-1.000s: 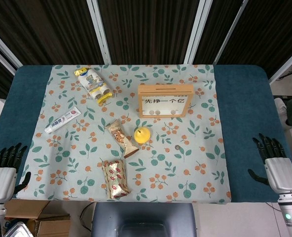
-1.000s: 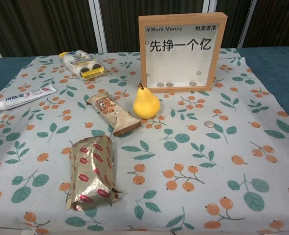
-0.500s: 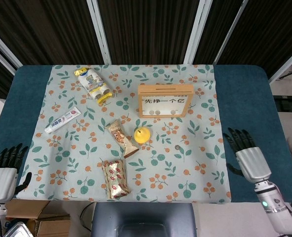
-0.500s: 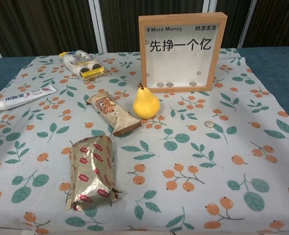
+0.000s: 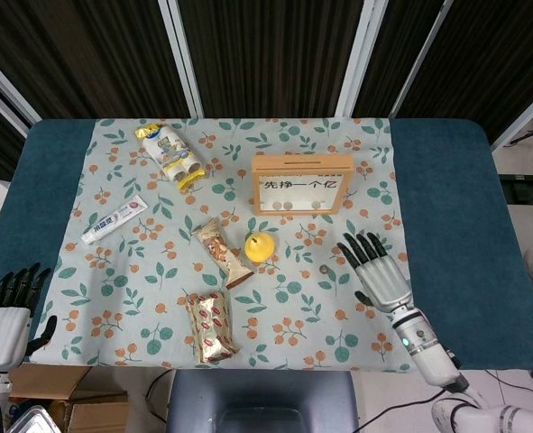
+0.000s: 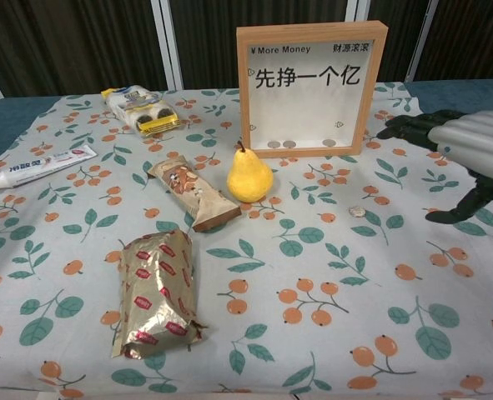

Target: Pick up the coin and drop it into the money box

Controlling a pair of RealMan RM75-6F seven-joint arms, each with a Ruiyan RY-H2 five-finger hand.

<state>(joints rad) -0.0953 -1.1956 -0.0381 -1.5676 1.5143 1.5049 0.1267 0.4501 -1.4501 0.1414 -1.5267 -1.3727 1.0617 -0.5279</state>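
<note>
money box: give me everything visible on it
The money box is a light wooden frame with a clear front, standing upright on the floral cloth at the back, behind the pear. Its white backing carries "¥More Money" and large black Chinese characters. A few coins lie inside along the bottom. Nothing touches it but the cloth. A slot is visible in its top in the head view.

Right hand cropped at frame edge

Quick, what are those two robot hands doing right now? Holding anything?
Left hand: open, holding nothing, at the table's near edge.
Right hand: open, fingers spread, holding nothing, beside the coin.
</note>
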